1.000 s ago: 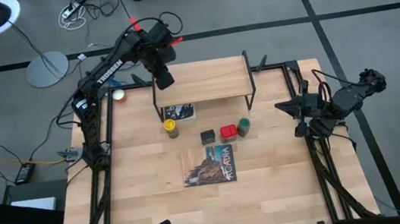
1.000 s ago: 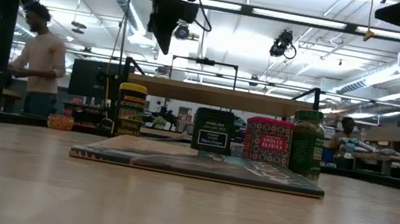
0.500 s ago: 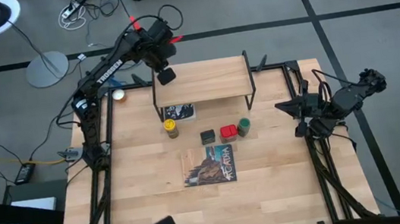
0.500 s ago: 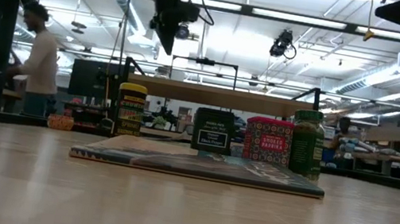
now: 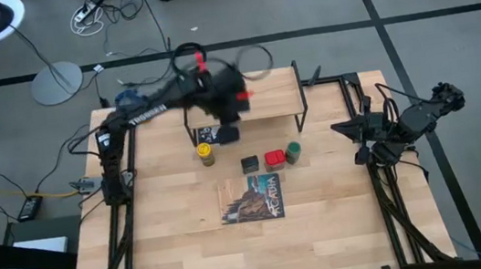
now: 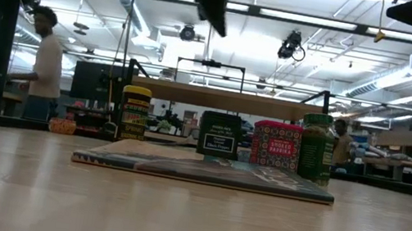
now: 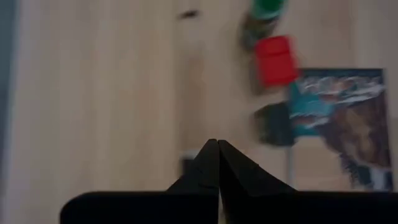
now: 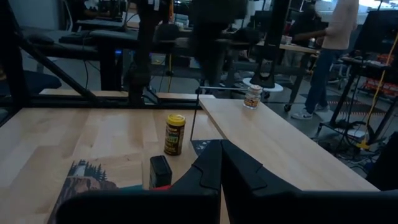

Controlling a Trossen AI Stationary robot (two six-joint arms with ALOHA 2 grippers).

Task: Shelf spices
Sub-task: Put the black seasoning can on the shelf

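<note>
The yellow-capped jar, black tin, red tin and green-capped jar stand in a row on the table, near side of the shelf. The tiny clear jar stands beyond the shelf's left end; my left arm hides it in the high view. My left gripper is shut and empty. It is high over the shelf's near edge, between the yellow-capped jar and the black tin, and blurred by motion. My right gripper is shut and empty at the table's right edge.
A flat picture-covered book lies on the table just on the near side of the row of spices. Another printed sheet lies under the shelf's left part. A person stands in the room behind the table. The table's near half is bare wood.
My left gripper has swung fast from above the shelf's far left corner toward the table's right and near edges. It has crossed over the shelf board and now hangs above the shelf's near edge by the row of spices. The spices and my right arm have kept still.
</note>
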